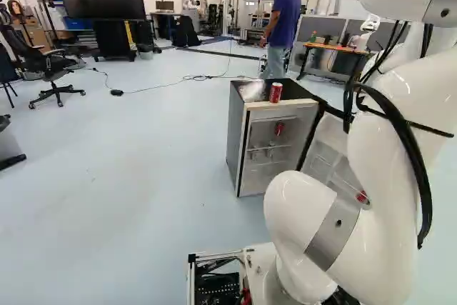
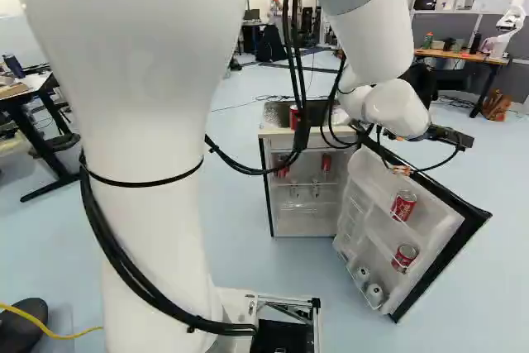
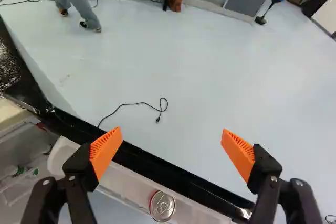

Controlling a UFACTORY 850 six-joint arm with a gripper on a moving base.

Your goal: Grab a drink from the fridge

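the likeliest drink to take is the red-and-silver cylindrical metal can on the upper white plastic shelf inside the open door. in the wrist view it shows between the 2 fingers of the black gripper with orange ribbed pads; the fingers stand wide apart, and neither pad touches it.

the black-edged rectangular door is probably the main hazard: its rim crosses the space between the fingers, so coming down without shifting toward the shelf could land a finger on it, swing the door and carry the can away. an off-centre close could tip the can against the shelf wall. a 2nd red metal can sits lower in the door and could be shaken by a knock.

farther out, the loose black cables on the white jointed arm could catch the boxy grey-sided fridge or topple the red upright can on its top.
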